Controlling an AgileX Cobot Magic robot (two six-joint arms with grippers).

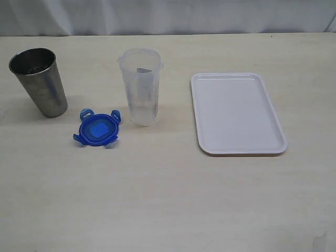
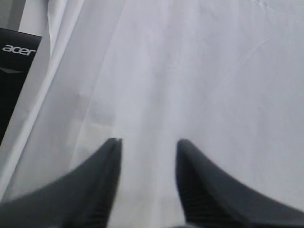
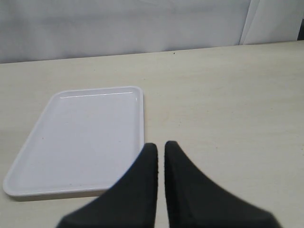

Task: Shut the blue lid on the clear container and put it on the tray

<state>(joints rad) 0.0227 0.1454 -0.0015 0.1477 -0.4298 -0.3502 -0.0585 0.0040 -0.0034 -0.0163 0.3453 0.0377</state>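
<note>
Blue lid (image 1: 97, 129) lies on the table (image 1: 168, 199) just beside the open clear container (image 1: 140, 86), seemingly ready for pickup. Left pincer (image 2: 148, 145) stands parted, empty; right pincer (image 3: 160, 148) is closed near the tray (image 3: 85, 137).

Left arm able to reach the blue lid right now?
Probably yes. The blue lid lies flat on the table, uncovered; the metal cup and clear container stand close but apart from it. The left gripper is open, though it faces white cloth, so it must swing down first.

Metal cup (image 1: 39, 81) near blue lid (image 1: 96, 130)
</note>
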